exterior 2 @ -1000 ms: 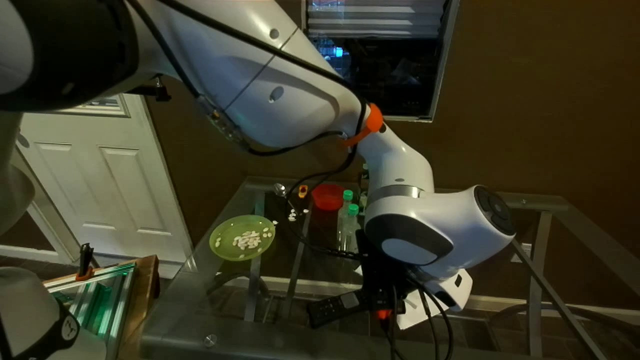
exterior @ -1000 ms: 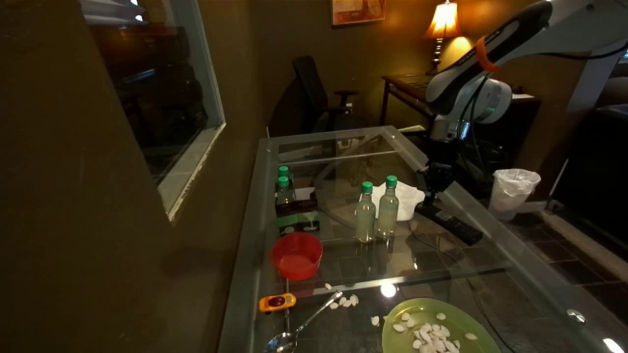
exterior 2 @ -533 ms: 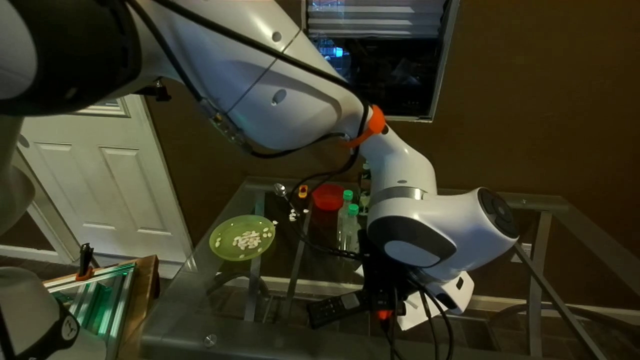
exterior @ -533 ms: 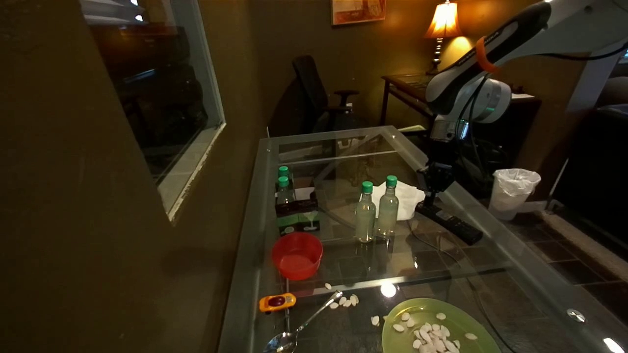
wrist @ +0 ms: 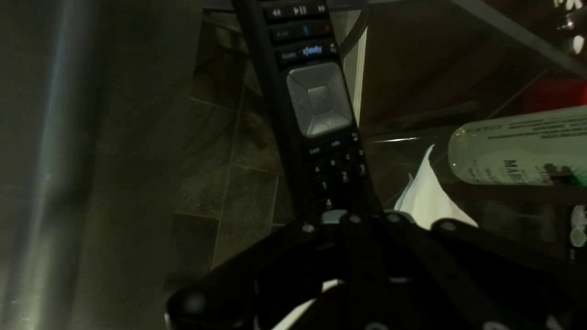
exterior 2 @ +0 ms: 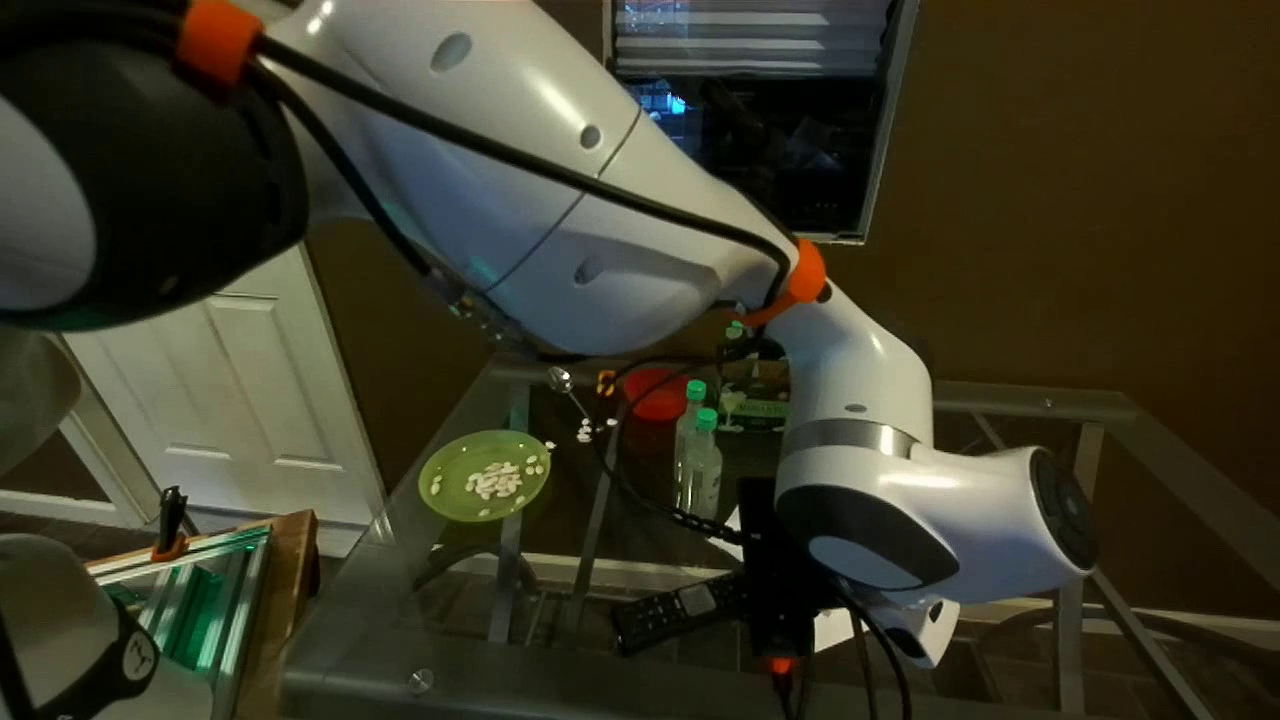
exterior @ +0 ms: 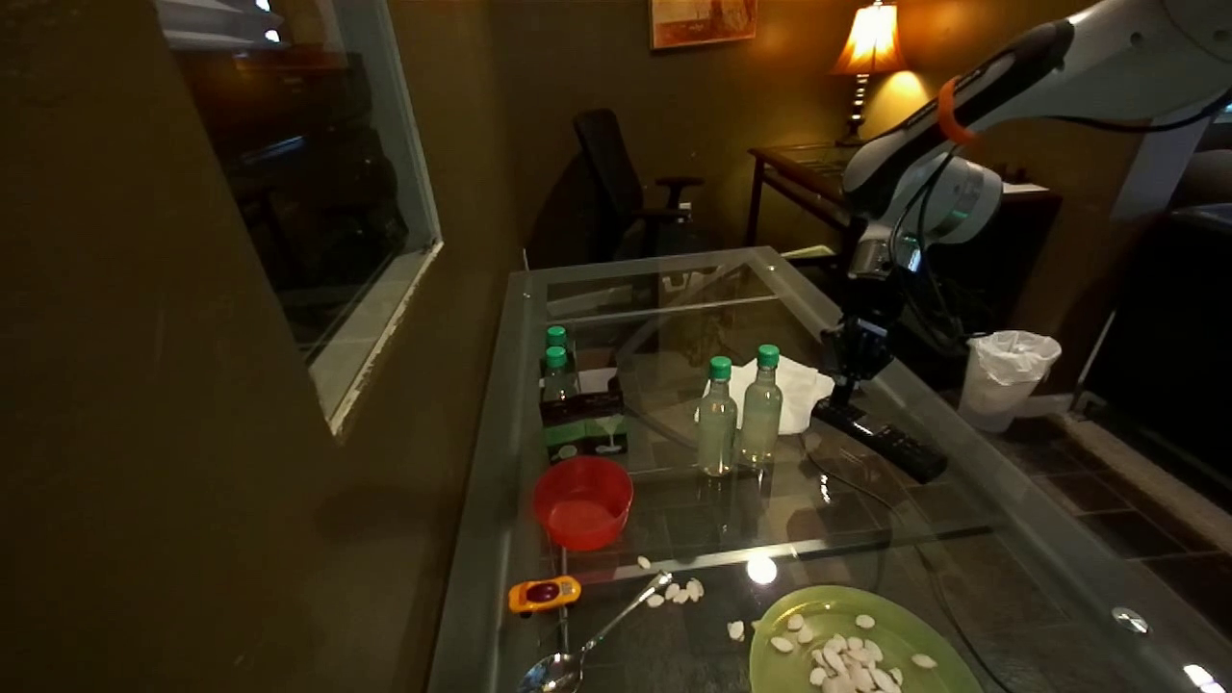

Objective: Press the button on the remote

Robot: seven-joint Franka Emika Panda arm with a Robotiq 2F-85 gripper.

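The remote [exterior: 890, 448] is a slim black bar lying on the glass table near its edge. It also shows in an exterior view [exterior 2: 665, 615], its far end hidden behind the wrist. In the wrist view the remote [wrist: 319, 100] runs up from the fingertips, with its grey pad, number keys and upper buttons visible. My gripper [exterior: 840, 397] points down over the number-key end of the remote. In the wrist view the gripper [wrist: 366, 217] has its fingers together with nothing visible between them, and they cover the lower keys. Whether the tips touch the remote I cannot tell.
Two green-capped bottles [exterior: 736, 419] stand beside a white napkin [exterior: 794, 390] close to the gripper. A red bowl [exterior: 584, 502], a carton [exterior: 585, 428] with bottles, a toy car [exterior: 545, 594], a spoon [exterior: 616, 621] and a green plate [exterior: 784, 664] also lie on the table.
The arm and wrist have shifted right and lower in an exterior view, uncovering the carton. The fingertips stay over the same end of the remote, which has not visibly moved.
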